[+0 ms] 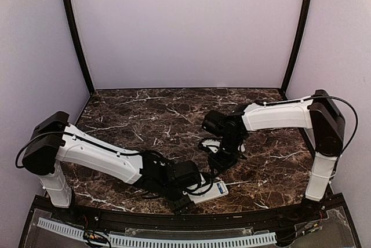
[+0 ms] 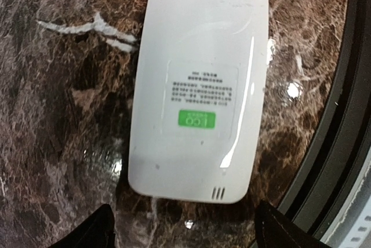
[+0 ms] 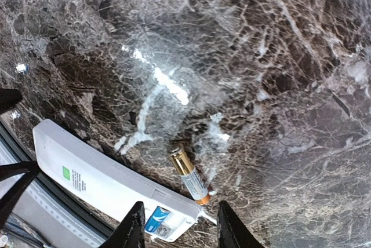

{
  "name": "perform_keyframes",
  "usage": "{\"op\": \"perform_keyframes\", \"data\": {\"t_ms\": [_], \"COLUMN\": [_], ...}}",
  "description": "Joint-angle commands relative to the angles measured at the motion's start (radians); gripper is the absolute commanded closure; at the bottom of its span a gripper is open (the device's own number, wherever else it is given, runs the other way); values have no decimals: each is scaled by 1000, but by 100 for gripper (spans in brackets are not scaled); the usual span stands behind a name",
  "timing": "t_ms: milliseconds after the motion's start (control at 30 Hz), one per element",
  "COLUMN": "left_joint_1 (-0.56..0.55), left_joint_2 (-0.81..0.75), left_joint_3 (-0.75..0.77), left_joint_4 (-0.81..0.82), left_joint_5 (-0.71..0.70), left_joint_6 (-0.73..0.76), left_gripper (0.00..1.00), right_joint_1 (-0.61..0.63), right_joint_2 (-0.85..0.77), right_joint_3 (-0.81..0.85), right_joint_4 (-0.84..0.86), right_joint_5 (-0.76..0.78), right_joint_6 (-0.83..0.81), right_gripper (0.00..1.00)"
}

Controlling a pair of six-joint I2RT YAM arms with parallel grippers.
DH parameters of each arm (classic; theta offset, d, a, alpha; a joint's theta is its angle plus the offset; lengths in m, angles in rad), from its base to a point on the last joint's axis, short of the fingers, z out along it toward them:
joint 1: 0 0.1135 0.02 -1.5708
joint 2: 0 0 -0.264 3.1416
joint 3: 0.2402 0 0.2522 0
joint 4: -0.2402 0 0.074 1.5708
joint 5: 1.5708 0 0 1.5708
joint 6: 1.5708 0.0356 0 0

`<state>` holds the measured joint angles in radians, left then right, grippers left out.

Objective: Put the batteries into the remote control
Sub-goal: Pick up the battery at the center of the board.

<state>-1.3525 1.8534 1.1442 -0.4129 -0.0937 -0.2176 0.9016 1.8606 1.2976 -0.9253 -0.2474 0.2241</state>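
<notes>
The remote control point(image 2: 197, 86) lies back-up at the near edge of the counter point(image 1: 174, 115), slightly right of centre. This is probably so that the open battery bay at its right end faces upward. 1 blue battery point(image 3: 157, 219) already sits in the bay, and 1 loose battery point(image 3: 188, 175) lies just beside that end. The left claw point(image 2: 188, 233) straddles the remote's other end, spread and touching nothing. The right claw point(image 3: 181, 228) hovers spread above the bay. The green sticker point(image 2: 197, 119) and small print are too blurred to read.
</notes>
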Motion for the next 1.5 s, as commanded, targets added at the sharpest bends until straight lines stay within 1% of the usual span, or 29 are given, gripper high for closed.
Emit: {"op": "perform_keyframes", "data": {"t_ms": [0,133,267,433,467,567,633,667,867,967,1033,1133,1167,1267,1400,1467], "left_joint_1": [-7,-6,16,63,75,94,103,109,133,137,139,141,141,143,146,147], "left_joint_2": [-190,-310,-408,-488,-502,-523,-532,-536,-554,-561,-564,-567,-568,-572,-582,-583], "left_joint_3": [-89,-159,-224,-297,-303,-322,-325,-325,-329,-335,-338,-341,-342,-342,-347,-349], "left_joint_4": [75,158,213,255,253,249,242,237,238,244,248,256,259,275,306,318], "left_joint_5": [5,-8,-16,-8,-10,-14,-22,-24,-46,-47,-49,-61,-64,-86,-99,-98], "left_joint_6": [3,-4,-34,-70,-77,-84,-86,-87,-108,-115,-116,-112,-110,-98,-81,-76], "left_gripper": [17,17,15,14,14,14,14,14,13,13,13,13,13,13,13,13], "right_joint_1": [32,47,62,84,90,95,95,96,94,95,95,95,95,95,95,95], "right_joint_2": [34,57,88,121,123,127,126,124,72,-23,-130,-321,-408,-583,-767,-837], "right_joint_3": [-8,-2,2,1,-1,-3,-2,0,19,23,9,-32,-49,-115,-217,-256], "right_joint_4": [28,34,39,31,29,15,7,7,-2,36,92,214,255,385,572,652], "right_joint_5": [68,88,122,168,183,240,255,273,340,315,261,107,51,-92,-164,-150], "right_joint_6": [-20,-20,-12,0,5,28,38,43,36,-16,-79,-172,-205,-309,-407,-415], "right_gripper": [60,61,65,69,71,90,98,100,100,100,100,100,100,100,100,100]}}
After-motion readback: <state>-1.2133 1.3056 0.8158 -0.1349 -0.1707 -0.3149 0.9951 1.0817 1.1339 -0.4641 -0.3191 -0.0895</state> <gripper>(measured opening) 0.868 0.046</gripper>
